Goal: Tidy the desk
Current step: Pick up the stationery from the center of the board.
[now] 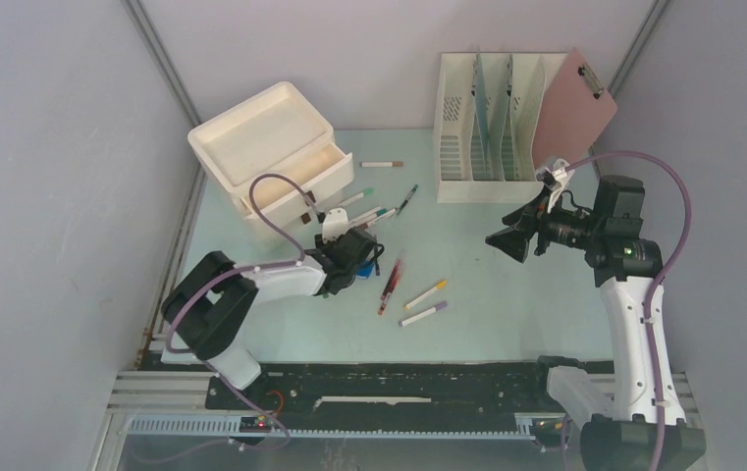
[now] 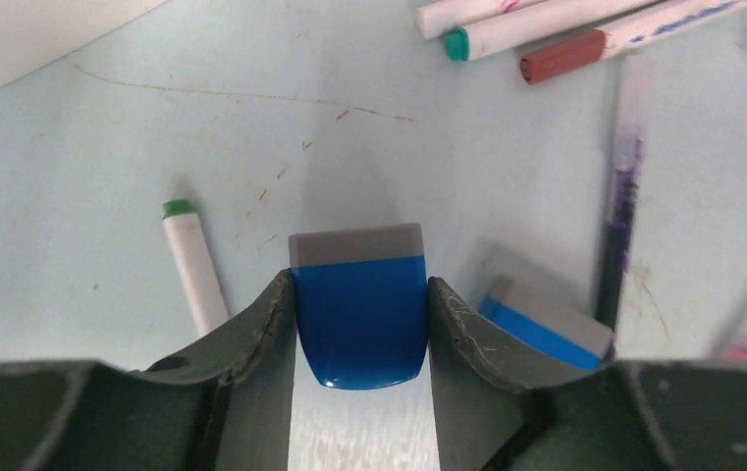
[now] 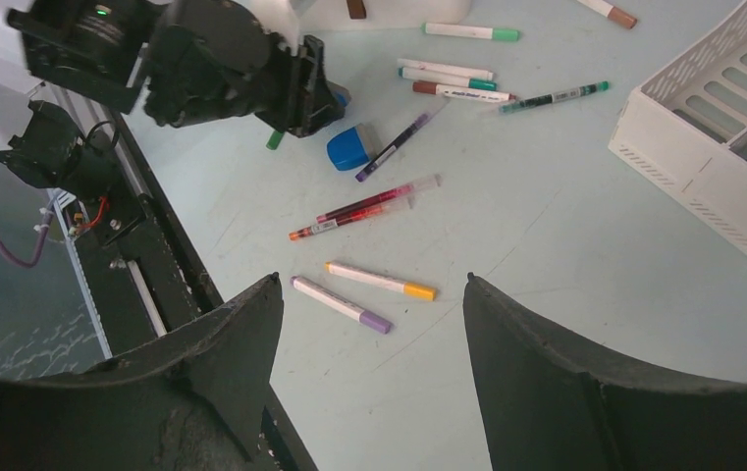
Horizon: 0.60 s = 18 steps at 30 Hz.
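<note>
Top external, desk [image 1: 506, 304]: pale mint top filling the middle of the frame, with loose stationery mostly left of centre.
Drawer unit [image 1: 271, 157]: upper left, on the desk's back corner, with its lower drawer pulled open toward the centre. Its contents cannot be made out.
Left gripper [image 2: 359, 283]: left of centre, just below the open drawer. In the left wrist view its fingers press both sides of a blue eraser [image 2: 357, 334], so it looks clamped on. Whether the eraser is off the desk, I cannot tell.
Second eraser [image 2: 544, 329]: lies on the desk just to the right of the held one.
Markers by drawer [image 1: 364, 211]: a small cluster above the left gripper, lying loose.
Brown-capped marker [image 1: 382, 164]: alone, between the drawer unit and the rack.
Red pens [image 1: 390, 283]: centre, lying loose.
Yellow-capped marker [image 1: 426, 293] and purple-capped marker [image 1: 423, 314]: just right of the red pens, near each other.
File rack [image 1: 487, 128]: upper middle, upright at the back.
Clipboard [image 1: 575, 108]: leans at the rack's right side.
Right gripper [image 1: 508, 242]: right of centre, above the desk, jaws wide apart with nothing between them.
Progress: early, by my judgement. One eraser is in hand, while the other eraser and all the pens are yet to be put away.
</note>
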### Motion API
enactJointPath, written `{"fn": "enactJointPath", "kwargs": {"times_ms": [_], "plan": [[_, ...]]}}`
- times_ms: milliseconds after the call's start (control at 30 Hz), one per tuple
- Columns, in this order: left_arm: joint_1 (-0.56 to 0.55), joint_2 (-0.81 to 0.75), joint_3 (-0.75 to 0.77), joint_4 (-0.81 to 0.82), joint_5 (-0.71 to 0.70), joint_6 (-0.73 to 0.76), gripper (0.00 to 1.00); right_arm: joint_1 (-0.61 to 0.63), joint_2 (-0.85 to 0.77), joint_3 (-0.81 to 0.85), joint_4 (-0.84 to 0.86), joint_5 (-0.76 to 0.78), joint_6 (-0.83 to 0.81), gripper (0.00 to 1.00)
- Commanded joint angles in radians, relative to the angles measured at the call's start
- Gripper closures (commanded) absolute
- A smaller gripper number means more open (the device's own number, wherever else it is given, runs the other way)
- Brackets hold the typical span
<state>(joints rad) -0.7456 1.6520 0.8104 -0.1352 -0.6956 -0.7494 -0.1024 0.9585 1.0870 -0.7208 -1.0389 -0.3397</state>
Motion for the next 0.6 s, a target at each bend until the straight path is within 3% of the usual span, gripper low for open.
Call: {"fn": "enactJointPath", "kwargs": {"times_ms": [0,167,367,567], "plan": [[-0.040,-0.157,-0.043,-0.015,-0.014,0.034,0.90,0.002,-0.004,-0.001,0.014,0.002,-0.021,0.25],[-0.055,-0.285,-0.114,0.027,0.113,0.120,0.93,-0.012,-0.004,-0.001,0.014,-0.007,-0.021,0.25],[-0.055,-0.478,-0.227,0.180,0.391,0.336,0.96,-0.001,-0.003,-0.002,0.015,-0.001,-0.022,0.25],[-0.054,-0.663,-0.229,0.142,0.453,0.423,1.00,-0.008,-0.008,-0.001,0.014,-0.005,-0.022,0.25]]}}
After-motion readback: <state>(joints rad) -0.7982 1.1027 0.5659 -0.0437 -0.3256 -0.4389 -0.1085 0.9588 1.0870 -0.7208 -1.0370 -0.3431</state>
